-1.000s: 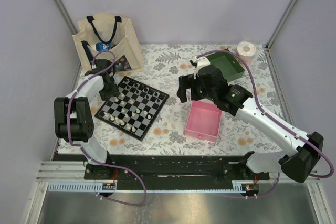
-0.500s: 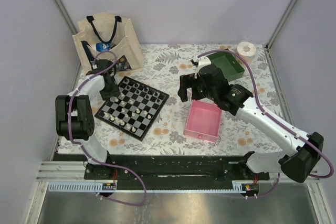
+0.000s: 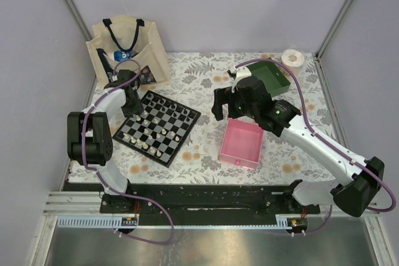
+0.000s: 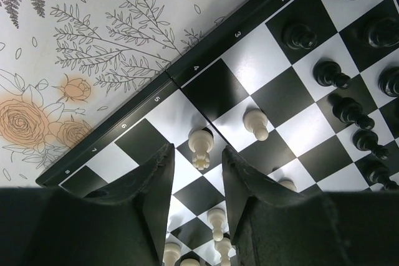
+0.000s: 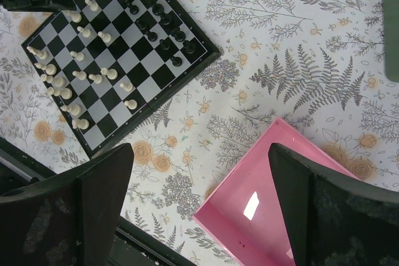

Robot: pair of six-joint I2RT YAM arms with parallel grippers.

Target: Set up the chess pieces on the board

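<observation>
Left gripper, narrowly parted and empty, hangs over the board near its numbered edge, a cream rook just ahead of its tips; the right gripper, spread wide and empty, is well off the board. That rook looks light, hard, slick and tippy: pinch its stem. Pieces beneath the left gripper are cut off.

The chess pieces stand on the board, which lies on the left half of the table. Just behind the board's far-left corner stands a tote bag. Right of the board lies a shallow tray. Farther right of the board and behind it sits a second tray. A tape roll lies farthest from the board, at the back right.
</observation>
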